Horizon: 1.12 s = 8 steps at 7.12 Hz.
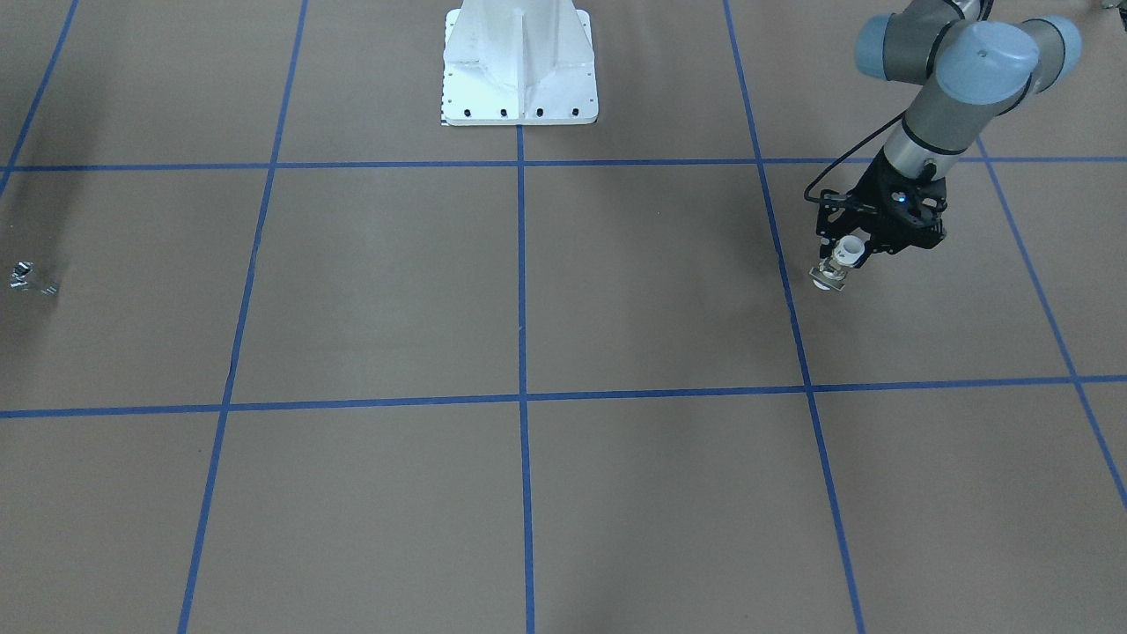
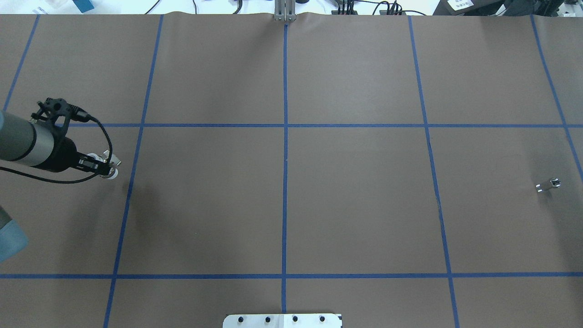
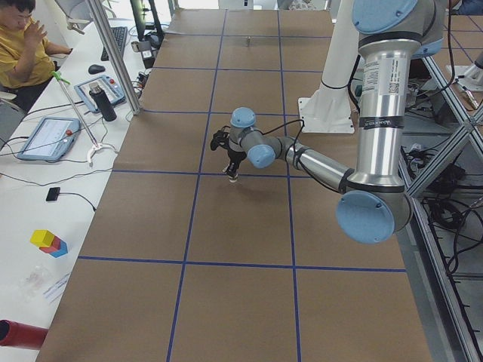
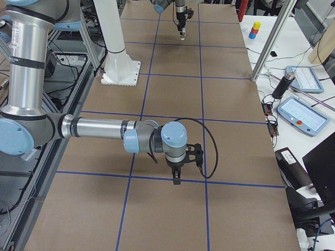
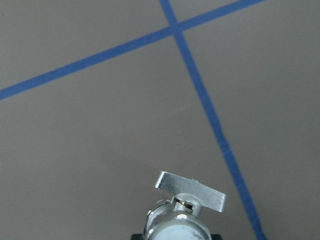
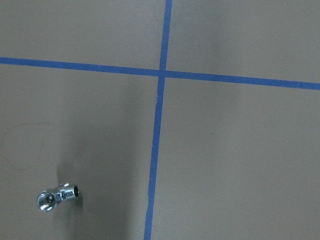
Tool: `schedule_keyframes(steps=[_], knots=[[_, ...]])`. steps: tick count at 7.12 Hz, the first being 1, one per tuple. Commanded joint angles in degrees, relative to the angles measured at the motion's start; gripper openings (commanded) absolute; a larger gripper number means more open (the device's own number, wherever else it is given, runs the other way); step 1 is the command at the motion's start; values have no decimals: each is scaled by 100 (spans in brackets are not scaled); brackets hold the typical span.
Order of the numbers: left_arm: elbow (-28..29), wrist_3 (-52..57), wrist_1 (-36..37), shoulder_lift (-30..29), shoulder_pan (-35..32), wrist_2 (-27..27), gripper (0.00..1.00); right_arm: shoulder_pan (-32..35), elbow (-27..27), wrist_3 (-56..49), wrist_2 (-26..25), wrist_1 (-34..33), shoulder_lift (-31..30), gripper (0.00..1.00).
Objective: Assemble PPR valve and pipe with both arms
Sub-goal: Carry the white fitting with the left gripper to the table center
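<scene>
Brown blue-taped table (image 2: 355, 205); left tool (image 1: 843, 262) grips valve (image 5: 190, 192), seemingly.

The right claw (image 4: 177, 181) shows only from the side, its jaws unreadable. The wrist view's bottom edge crops the valve (image 5: 187, 205).

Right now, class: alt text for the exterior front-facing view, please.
Upper right, the silver-grey left arm's black two-finger gripper holds a white-and-chrome valve over the brown, blue-taped table. A white pedestal stands top centre; a chrome fitting lies far left.
</scene>
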Motion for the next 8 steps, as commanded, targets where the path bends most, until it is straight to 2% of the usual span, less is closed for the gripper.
schedule_keyframes(steps=[1, 2, 4, 5, 6, 8], knots=[[-73, -1210, 1039, -1076, 141, 28, 0, 0, -1, 0, -6, 0, 0, 100], [-20, -2156, 1435, -1672, 491, 106, 0, 0, -10, 0, -6, 0, 0, 100], [285, -3215, 2514, -2972, 1282, 825, 0, 0, -10, 0, -6, 0, 0, 100], [688, -3724, 2598, -3501, 1520, 949, 0, 0, -18, 0, -6, 0, 0, 100], [1319, -4008, 2573, -4098, 1722, 1203, 0, 0, -19, 0, -6, 0, 0, 100], [2742, -4379, 2442, -5259, 1856, 1294, 0, 0, -27, 0, -6, 0, 0, 100]])
